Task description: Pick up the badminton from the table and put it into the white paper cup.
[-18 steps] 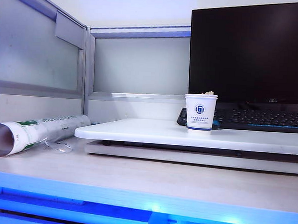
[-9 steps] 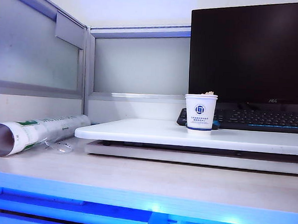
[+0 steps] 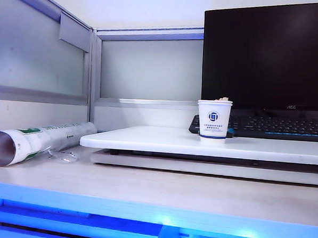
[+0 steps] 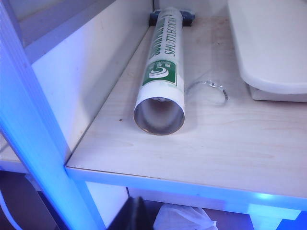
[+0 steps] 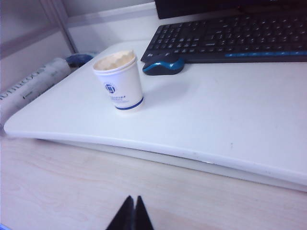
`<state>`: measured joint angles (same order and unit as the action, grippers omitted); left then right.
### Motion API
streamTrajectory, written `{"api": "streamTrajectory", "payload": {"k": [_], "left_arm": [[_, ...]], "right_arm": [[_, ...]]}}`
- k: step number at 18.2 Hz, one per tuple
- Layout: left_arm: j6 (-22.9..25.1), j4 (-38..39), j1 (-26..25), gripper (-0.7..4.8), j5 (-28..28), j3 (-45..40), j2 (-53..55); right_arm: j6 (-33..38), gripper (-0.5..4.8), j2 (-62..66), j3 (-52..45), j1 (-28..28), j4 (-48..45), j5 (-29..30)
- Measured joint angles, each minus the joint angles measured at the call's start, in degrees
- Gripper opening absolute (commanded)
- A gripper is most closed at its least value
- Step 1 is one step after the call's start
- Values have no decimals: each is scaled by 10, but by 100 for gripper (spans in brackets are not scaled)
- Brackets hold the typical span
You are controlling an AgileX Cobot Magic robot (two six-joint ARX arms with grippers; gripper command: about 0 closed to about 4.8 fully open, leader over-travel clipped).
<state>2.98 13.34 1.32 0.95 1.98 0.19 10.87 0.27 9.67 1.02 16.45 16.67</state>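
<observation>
The cream-feathered, cork-headed badminton [image 5: 115, 59] is seen seated inside the small white paper cup [image 5: 118, 82] on the flat white board table [image 5: 230, 120]. Right gripper [image 5: 130, 214] is closed, empty, clear of cup; left gripper out of view, state unknown. Retreat should be kept wide of the cup.

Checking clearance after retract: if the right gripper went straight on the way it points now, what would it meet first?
Probably the wood-grain desk, then the table edge. The shut right gripper aims that way; the white paper cup stands farther on. Depth unclear.
</observation>
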Motion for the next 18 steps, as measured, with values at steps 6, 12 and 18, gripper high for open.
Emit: {"api": "streamTrajectory", "payload": {"k": [6,12,18], "left_arm": [[15,0,0,-5,3,0,0],[12,0,0,-4,3,0,0],[12,0,0,-4,3,0,0]], "right_arm": [[-4,-9,0,-33,-64,20,-75],[-60,-8,0,-64,-63,22,-80],[-82,-8,0,-65,-63,16,-87]]}}
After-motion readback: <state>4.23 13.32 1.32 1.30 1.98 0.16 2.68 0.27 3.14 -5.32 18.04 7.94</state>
